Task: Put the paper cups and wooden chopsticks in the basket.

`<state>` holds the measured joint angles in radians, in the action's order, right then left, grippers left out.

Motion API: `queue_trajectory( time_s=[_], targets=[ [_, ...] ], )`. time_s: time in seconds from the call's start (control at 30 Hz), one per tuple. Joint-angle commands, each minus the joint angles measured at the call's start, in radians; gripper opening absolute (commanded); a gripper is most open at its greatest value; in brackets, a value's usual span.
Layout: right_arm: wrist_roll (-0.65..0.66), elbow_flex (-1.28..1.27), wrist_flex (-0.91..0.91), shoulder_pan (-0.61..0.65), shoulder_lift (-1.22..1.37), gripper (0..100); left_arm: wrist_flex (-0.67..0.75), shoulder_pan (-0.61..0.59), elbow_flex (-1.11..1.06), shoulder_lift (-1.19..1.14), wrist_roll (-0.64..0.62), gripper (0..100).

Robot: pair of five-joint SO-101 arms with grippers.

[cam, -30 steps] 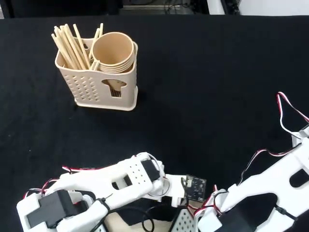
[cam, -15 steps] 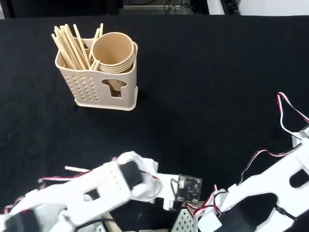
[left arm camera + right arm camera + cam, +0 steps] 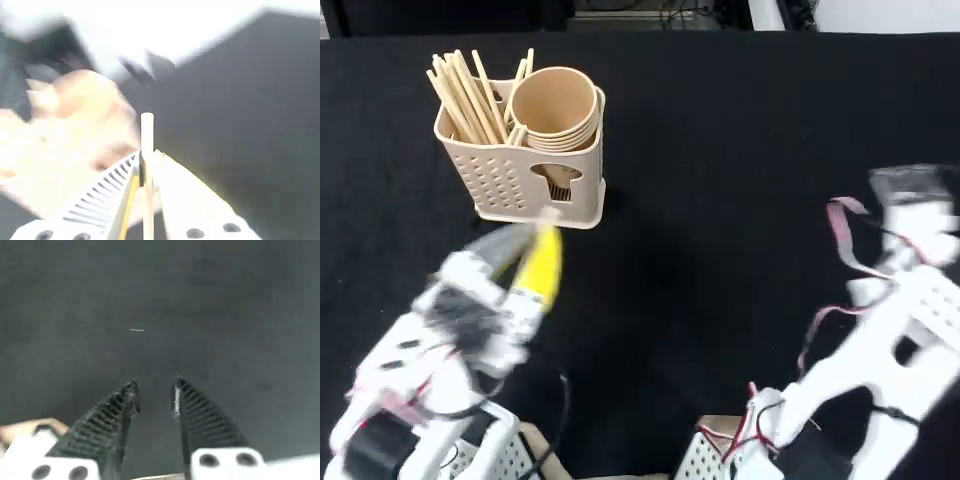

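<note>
Both arms are white plastic. The left arm [image 3: 440, 340] has a yellow finger [image 3: 542, 268]; the right arm [image 3: 895, 330] trails red-and-white cables [image 3: 815, 335] and bears black ribbed fingers [image 3: 205, 415].

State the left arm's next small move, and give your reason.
Probably raise the left gripper and carry it forward over the basket. It is shut on a chopstick, and in the high view it sits in front of the basket's front wall, not yet over the opening.
</note>
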<state>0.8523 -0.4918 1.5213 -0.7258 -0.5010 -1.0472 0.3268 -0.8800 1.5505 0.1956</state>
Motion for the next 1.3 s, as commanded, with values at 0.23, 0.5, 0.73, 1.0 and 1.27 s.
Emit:
queue_trajectory(
  time_s=[0.23, 0.5, 0.73, 1.0, 1.27],
  targets=[
    [-0.203, -0.318, -0.35, 0.647, 0.157, 2.1, 0.008, -0.136, 0.051, -0.078, -0.167, 3],
    [-0.203, -0.334, -0.416, 0.694, 0.456, 2.1, 0.006, -0.147, 0.004, 0.028, -0.169, 3],
    [-0.203, -0.351, -0.265, 0.861, 0.536, 2.5, 0.017, -0.214, 0.013, -0.02, -0.175, 3],
    [-0.321, -0.565, -0.477, 1.192, 0.498, 2.2, 0.018, -0.243, 0.048, -0.091, -0.176, 3],
    [-0.261, -0.611, -0.459, 1.192, 0.389, 2.1, 0.02, -0.246, 0.048, -0.095, -0.176, 3]
  ],
)
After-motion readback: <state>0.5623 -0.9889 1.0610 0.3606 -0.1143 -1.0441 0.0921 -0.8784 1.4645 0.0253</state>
